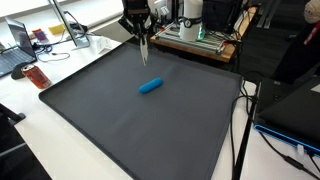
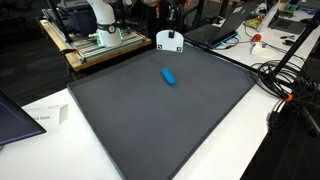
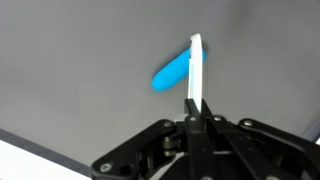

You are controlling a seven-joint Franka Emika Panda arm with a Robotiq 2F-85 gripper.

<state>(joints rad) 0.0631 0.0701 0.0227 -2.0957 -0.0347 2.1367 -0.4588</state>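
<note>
1 blue cyl. (image 1: 150, 86) near closed end effector (image 1: 144, 58)

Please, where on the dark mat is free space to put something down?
The dark grey mat is bare all around the small blue cylinder, widest on the side away from the black gripper. The thin white plate that the gripper holds is above the mat and takes up no room on it.

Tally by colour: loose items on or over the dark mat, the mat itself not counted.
Blue: 1, the blue cylinder lying on the mat
White: 1, the white plate clamped in the gripper, above the mat
Total: 2
</note>
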